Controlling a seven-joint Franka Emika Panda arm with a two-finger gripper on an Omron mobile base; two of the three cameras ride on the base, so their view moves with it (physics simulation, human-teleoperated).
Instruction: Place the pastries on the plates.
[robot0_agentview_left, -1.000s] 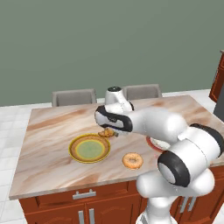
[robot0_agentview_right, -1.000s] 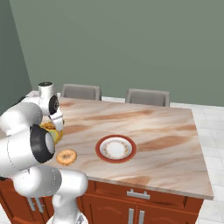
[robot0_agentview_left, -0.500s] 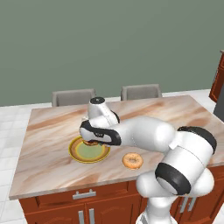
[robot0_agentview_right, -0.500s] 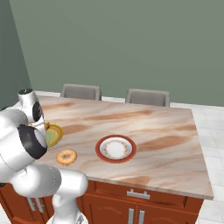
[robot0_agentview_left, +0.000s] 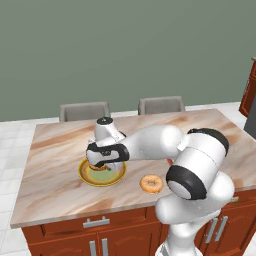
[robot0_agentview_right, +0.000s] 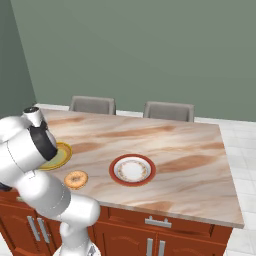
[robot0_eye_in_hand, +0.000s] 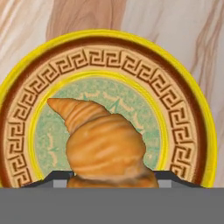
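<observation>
Hand view looks straight down on the yellow-rimmed plate, with the croissant clamped between the two dark fingertips of the tool; one pointed horn of the pastry reaches over the green centre. Whether the croissant touches the plate I cannot tell. From the left base view the tool hangs just above that same plate, which sits toward the left side of the marble counter. The donut lies flat on the counter near the front edge, apart from both plates. From the right base view the white red-rimmed plate sits near mid-counter, just beside the donut.
</observation>
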